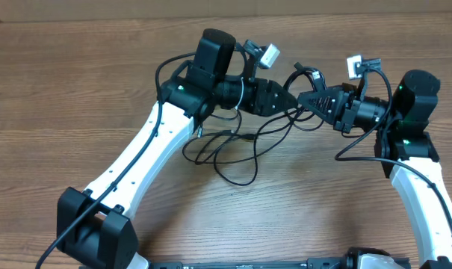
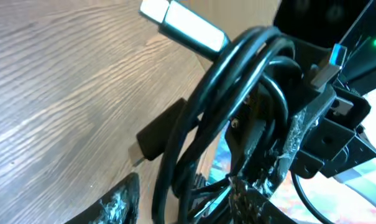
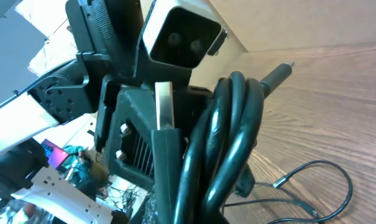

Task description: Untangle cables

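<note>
The cables are thin black cords. Part of them lies in loose loops (image 1: 237, 146) on the wooden table, below and left of where the two grippers meet. A bunched loop (image 1: 306, 75) rises between the grippers. My right gripper (image 1: 306, 99) is shut on this bunch, and in the right wrist view the cords (image 3: 231, 124) climb straight up out of its jaws (image 3: 200, 211). My left gripper (image 1: 288, 99) faces it tip to tip. Its fingers (image 2: 122, 199) stand apart around the same bunch (image 2: 237, 81), with a gap on the left side. A silvery plug (image 2: 188, 25) sticks out at the top.
The left arm's wrist camera (image 3: 181, 34) sits very close in front of the right gripper. A black barrel plug (image 3: 276, 76) points away over the table. Thin cable ends (image 3: 312, 180) trail on the wood (image 1: 76, 90) beneath both grippers.
</note>
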You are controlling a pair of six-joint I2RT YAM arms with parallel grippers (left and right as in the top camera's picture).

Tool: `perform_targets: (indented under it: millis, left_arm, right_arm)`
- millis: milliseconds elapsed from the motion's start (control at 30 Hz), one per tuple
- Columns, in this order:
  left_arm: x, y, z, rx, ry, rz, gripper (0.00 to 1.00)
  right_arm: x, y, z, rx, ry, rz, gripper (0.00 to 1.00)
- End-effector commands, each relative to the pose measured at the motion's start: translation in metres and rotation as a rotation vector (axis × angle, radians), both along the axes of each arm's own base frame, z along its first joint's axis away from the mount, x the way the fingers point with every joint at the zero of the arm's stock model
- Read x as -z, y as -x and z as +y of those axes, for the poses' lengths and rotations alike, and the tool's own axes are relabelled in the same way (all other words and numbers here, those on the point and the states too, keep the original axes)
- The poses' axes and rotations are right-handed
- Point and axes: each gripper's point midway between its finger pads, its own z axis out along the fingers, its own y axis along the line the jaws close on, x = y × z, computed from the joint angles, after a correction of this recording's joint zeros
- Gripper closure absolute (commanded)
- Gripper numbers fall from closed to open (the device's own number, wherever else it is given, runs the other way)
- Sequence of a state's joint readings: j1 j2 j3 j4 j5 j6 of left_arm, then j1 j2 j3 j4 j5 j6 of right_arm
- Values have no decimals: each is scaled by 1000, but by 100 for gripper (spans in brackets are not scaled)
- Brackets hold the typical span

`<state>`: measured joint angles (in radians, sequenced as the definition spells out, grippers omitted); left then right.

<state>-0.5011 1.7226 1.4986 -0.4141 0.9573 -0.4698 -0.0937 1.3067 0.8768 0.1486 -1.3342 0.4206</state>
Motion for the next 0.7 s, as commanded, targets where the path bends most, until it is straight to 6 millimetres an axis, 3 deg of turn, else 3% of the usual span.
perform_targets:
  millis: [0,267,400,433,500,533,567,667]
  left_arm:
    - [-3,-25,5,-110,-29,-62,61]
    - [-4,-16,-6,-111,-21,-4,96]
    - [-4,-18,-5,-95,-25,-53,96]
    - [-3,-19,-2,-86,-29,-87,96]
    - [-2,-22,1,-62,-41,-166,96]
    - [1,-23,5,-40,-56,-230,96]
    - [5,-25,10,-21,-76,-284,96]
    - [13,-32,25,-17,-115,-331,96]
  right_arm:
    - [-8,10,3,-63,-2,-55,96]
    - [-10,9,3,-62,0,-74,96]
    - [-10,9,3,-62,0,-73,95]
    - [-10,9,3,-62,0,-73,81]
    - [-10,9,3,-62,-1,-68,66]
    - [-9,9,3,-62,-1,-65,43]
    - [-9,9,3,-62,0,-65,0]
    - [-2,1,0,-4,8,-18,0]
